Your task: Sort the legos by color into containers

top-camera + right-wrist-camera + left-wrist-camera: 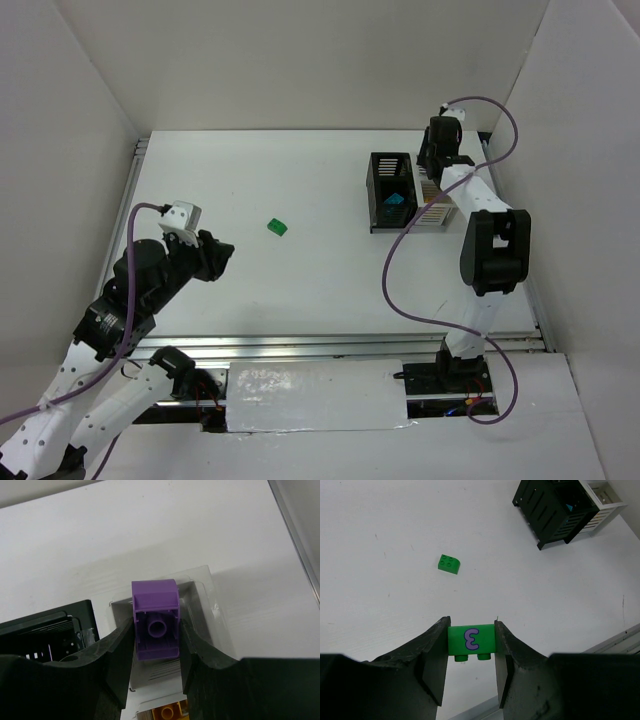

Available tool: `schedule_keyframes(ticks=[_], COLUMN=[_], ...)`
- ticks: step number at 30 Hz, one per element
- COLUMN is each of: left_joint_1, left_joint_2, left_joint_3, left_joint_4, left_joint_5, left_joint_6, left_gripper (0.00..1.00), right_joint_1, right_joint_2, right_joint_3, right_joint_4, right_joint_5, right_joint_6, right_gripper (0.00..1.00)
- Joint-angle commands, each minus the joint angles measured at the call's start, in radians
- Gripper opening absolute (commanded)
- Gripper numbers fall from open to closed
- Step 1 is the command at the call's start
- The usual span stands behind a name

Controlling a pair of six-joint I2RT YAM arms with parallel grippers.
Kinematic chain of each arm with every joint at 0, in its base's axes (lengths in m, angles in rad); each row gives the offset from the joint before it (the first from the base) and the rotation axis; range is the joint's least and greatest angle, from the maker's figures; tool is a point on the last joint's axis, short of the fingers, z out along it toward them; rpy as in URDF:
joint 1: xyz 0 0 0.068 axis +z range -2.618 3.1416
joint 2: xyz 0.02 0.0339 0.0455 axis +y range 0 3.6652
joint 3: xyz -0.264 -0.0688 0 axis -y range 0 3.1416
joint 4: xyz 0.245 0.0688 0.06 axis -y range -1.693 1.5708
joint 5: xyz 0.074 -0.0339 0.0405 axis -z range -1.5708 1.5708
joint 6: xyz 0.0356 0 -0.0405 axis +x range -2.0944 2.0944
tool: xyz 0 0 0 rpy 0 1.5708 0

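Pinch of left fingers holds green lego; right fingers hold purple lego.

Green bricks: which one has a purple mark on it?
The green brick held in the left claw; the loose green brick on the table shows only studs.

Lighting's bright and even on my feeds, coming from above, so the white table only shows soft, faint shadows. Wrist views go dark and mushy at the bottom where the fingers crowd in; overhead's sharp.
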Motion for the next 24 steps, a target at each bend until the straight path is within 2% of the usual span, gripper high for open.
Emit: schedule_keyframes(ticks=[1, 2, 6, 7, 8, 11, 14, 20, 23, 24], left_joint_1=[0.006, 0.006, 0.006, 0.006, 0.004, 0.004, 0.006, 0.004, 0.012, 0.013], left_joint_2=[-0.004, -0.004, -0.006, -0.004, -0.006, 0.001, 0.002, -0.001, 0.014, 0.025], left_joint_3=[0.002, 0.002, 0.001, 0.001, 0.001, 0.004, 0.004, 0.007, 0.022, 0.025], left_joint_4=[0.056, 0.055, 0.057, 0.056, 0.055, 0.055, 0.054, 0.054, 0.058, 0.066], left_joint_5=[0.012, 0.013, 0.012, 0.01, 0.012, 0.012, 0.013, 0.012, 0.034, 0.051], left_joint_6=[0.015, 0.017, 0.017, 0.017, 0.015, 0.015, 0.013, 0.007, -0.003, -0.025], left_gripper=[0.0, 0.0, 0.0, 0.0, 0.0, 0.0, 0.0, 0.0, 0.0, 0.0], right_joint_1=[-0.003, -0.002, -0.003, -0.002, -0.002, -0.002, -0.003, 0.0, 0.003, 0.003], right_joint_2=[-0.02, -0.02, -0.038, -0.044, -0.047, -0.058, -0.047, -0.081, -0.191, -0.226], right_joint_3=[0.039, 0.036, 0.008, -0.005, -0.01, -0.016, 0.005, 0.019, -0.001, -0.024], right_joint_4=[0.071, 0.066, 0.074, 0.08, 0.081, 0.074, 0.045, 0.008, -0.026, -0.043], right_joint_5=[0.039, 0.042, 0.034, 0.035, 0.035, 0.023, 0.019, 0.01, -0.093, -0.203], right_joint_6=[-0.012, -0.007, -0.004, -0.006, -0.003, 0.001, -0.001, 0.025, 0.059, 0.086], right_gripper=[0.15, 0.18, 0.2, 0.25, 0.42, 0.56, 0.64, 0.69, 0.7, 0.7])
